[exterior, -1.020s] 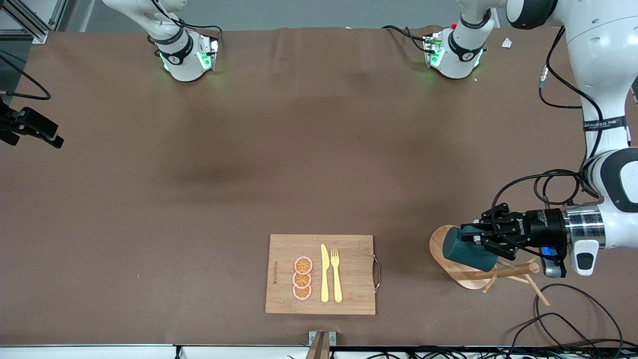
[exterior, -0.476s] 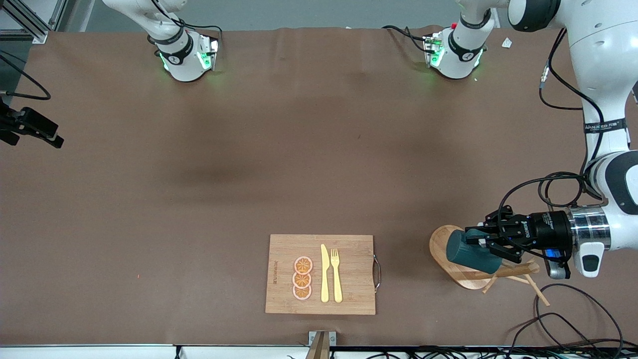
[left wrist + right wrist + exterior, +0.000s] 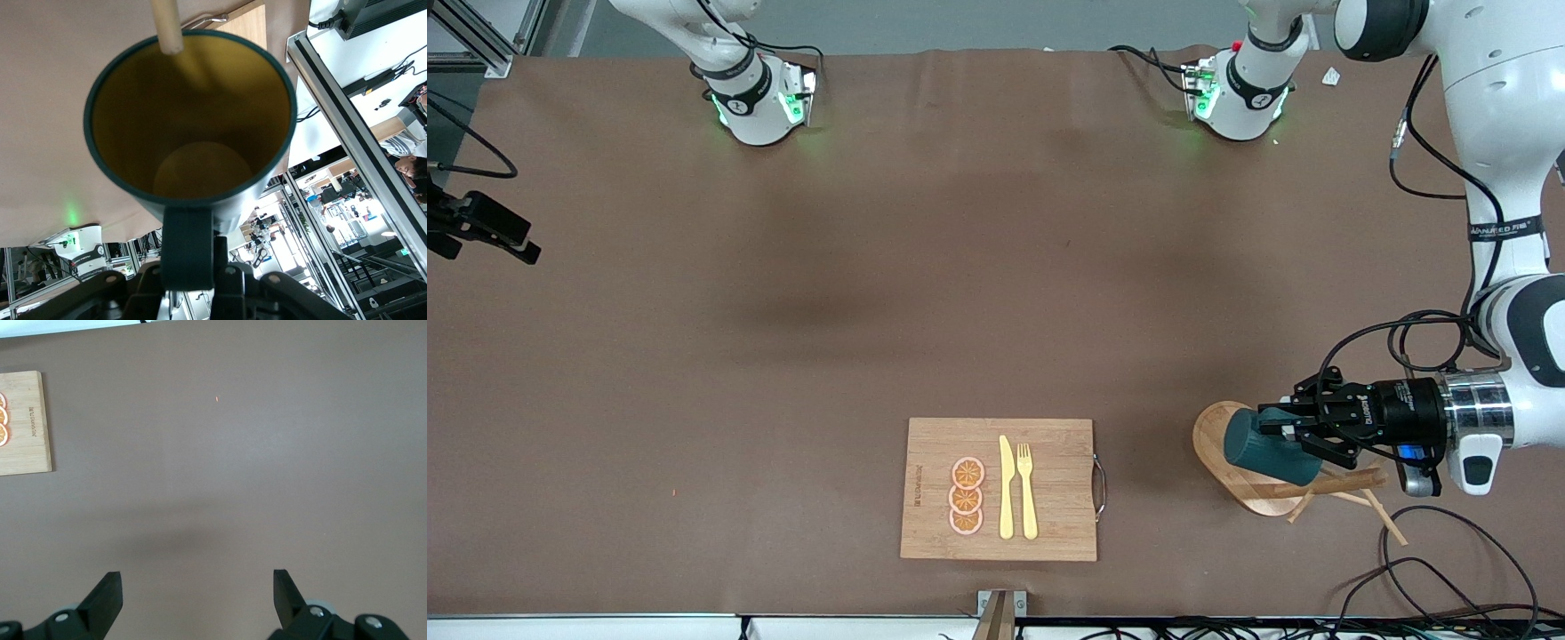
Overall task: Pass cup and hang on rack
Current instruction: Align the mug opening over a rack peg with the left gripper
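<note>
Hanging step now: the left gripper (image 3: 1282, 433) is clamped on the cup's handle, holding the cup (image 3: 1267, 451) sideways over the rack (image 3: 1249, 484), a peg (image 3: 167, 27) at its rim. Next, I'd judge, the cup's open mouth must be slid over a peg. The right gripper (image 3: 198, 593) waits spread wide over bare table

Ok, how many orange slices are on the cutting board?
3, stacked in a line on the cutting board beside the knife: farthest, middle, nearest the front camera. None appears hidden.
</note>
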You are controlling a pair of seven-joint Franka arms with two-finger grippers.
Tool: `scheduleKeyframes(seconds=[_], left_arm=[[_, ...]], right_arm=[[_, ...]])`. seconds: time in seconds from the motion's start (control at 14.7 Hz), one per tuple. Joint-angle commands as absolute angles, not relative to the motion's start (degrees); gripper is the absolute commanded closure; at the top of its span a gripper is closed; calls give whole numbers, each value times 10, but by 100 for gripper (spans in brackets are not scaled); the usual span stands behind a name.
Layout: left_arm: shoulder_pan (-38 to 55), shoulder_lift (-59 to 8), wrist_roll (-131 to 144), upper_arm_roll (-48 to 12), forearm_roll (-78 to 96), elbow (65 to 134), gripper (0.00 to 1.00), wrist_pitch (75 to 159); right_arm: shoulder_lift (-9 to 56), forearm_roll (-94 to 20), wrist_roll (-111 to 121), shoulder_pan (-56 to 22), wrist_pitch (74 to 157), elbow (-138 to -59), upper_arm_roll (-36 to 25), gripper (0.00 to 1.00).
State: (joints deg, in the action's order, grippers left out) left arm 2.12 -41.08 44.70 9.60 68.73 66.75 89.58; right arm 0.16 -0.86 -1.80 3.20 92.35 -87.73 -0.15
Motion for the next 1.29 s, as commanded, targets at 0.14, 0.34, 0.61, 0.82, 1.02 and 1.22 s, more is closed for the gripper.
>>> scheduleKeyframes(seconds=[0.14, 0.34, 0.61, 0.82, 1.02, 1.22], left_arm=[[9, -422, 447, 96, 702, 662, 100, 881], [9, -422, 446, 96, 702, 662, 100, 881], [4, -427, 445, 96, 702, 661, 100, 882], [2, -432, 439, 96, 702, 660, 100, 884], [1, -433, 439, 96, 702, 660, 100, 894], [-3, -432, 439, 97, 702, 659, 100, 896]], right_arm=[[-6, -4, -13, 39, 923, -883, 4, 0], [-6, -4, -13, 39, 922, -883, 4, 0], [-6, -4, -13, 40, 920, -883, 4, 0], [-6, -4, -13, 40, 920, -883, 4, 0], [-6, -3, -13, 40, 921, -883, 4, 0], [-6, -3, -13, 39, 920, -883, 4, 0]])
